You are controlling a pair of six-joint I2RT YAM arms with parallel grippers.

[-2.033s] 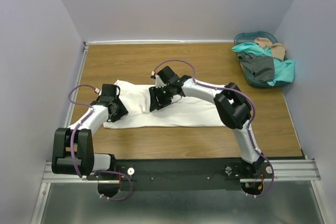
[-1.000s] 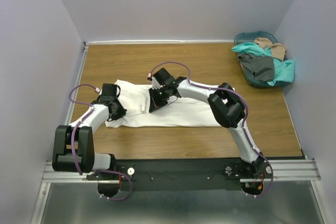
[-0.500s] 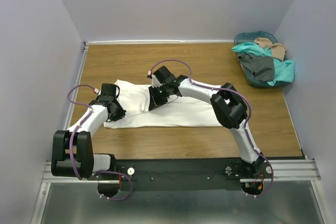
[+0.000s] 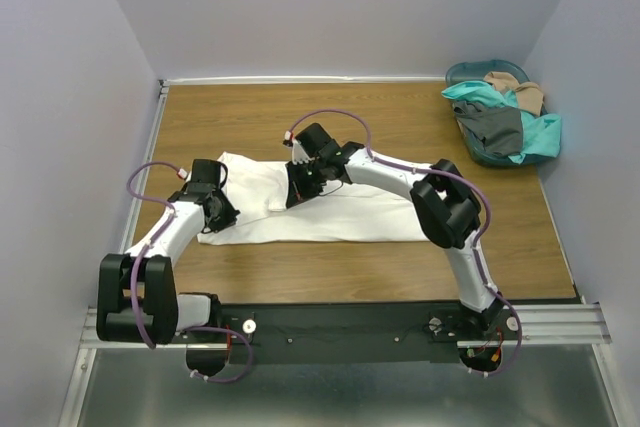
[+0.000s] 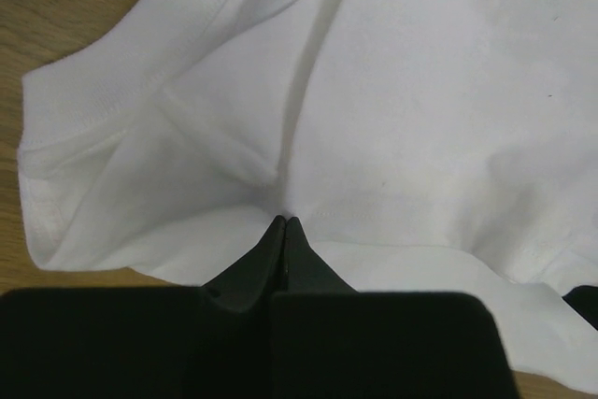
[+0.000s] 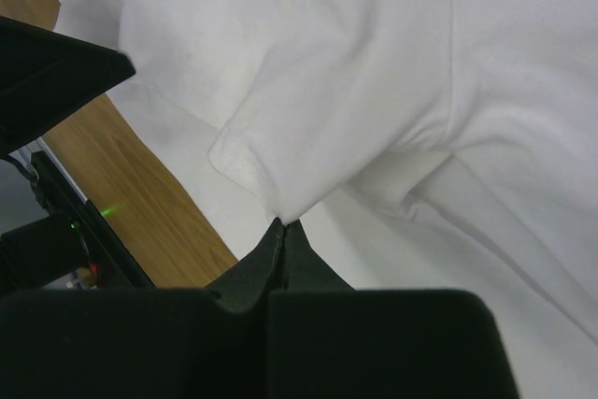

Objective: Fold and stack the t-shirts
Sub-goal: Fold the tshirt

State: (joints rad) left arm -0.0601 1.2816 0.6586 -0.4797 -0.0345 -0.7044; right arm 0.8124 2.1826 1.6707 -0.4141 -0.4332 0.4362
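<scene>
A large white t-shirt (image 4: pixel 340 215) lies spread flat on the wooden table (image 4: pixel 400 117). My left gripper (image 4: pixel 224 217) is at its left end. In the left wrist view that gripper (image 5: pixel 283 221) is shut, and the white t-shirt (image 5: pixel 420 91) puckers into its tips. My right gripper (image 4: pixel 296 199) is over the shirt's left-middle part. Seen from the right wrist, this gripper (image 6: pixel 285 223) is shut on a folded hem of the white t-shirt (image 6: pixel 327 128), held a little above the layer below. Teal (image 4: pixel 478 95), dark grey (image 4: pixel 497 127) and tan (image 4: pixel 522 89) t-shirts lie heaped in the basket.
A round teal plastic basket (image 4: pixel 468 71) stands at the table's far right corner, against the walls. Grey walls close in the table on the left, back and right. The metal rail (image 4: pixel 350 325) with the arm bases runs along the near edge.
My left gripper has closed onto the shirt's left end. My right gripper has closed on the fold.
</scene>
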